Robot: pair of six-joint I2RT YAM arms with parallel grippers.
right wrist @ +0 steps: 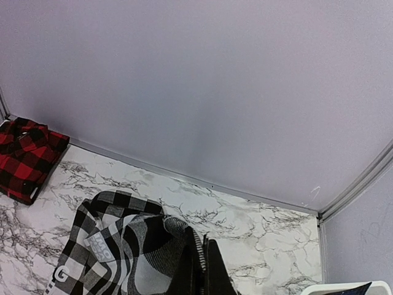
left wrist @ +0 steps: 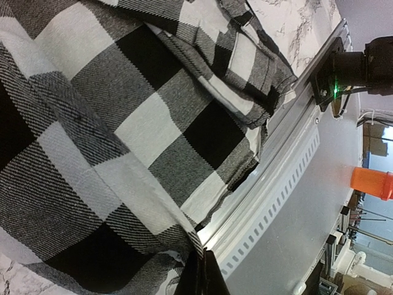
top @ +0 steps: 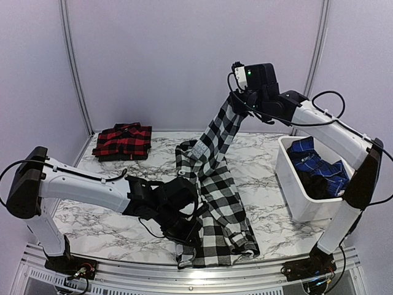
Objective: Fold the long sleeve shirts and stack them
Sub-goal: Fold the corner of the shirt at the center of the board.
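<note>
The black-and-white checked shirt [top: 218,184] is raised at one end by my right gripper, most of it lying on the table and reaching to the front edge. My right gripper [top: 236,95] is raised high at the back and is shut on one end of the shirt [right wrist: 132,255]. My left gripper [top: 187,230] is low near the front edge and is shut on a fold of the shirt [left wrist: 123,135]. White letters show on the cloth [right wrist: 61,272]. The red-and-black shirt [top: 123,141] lies folded at the back left; it also shows in the right wrist view [right wrist: 24,157].
A white bin [top: 295,184] at the right holds blue checked clothing [top: 316,163]. The metal front rail [left wrist: 276,166] runs just in front of the cloth. Grey walls close in the back and sides.
</note>
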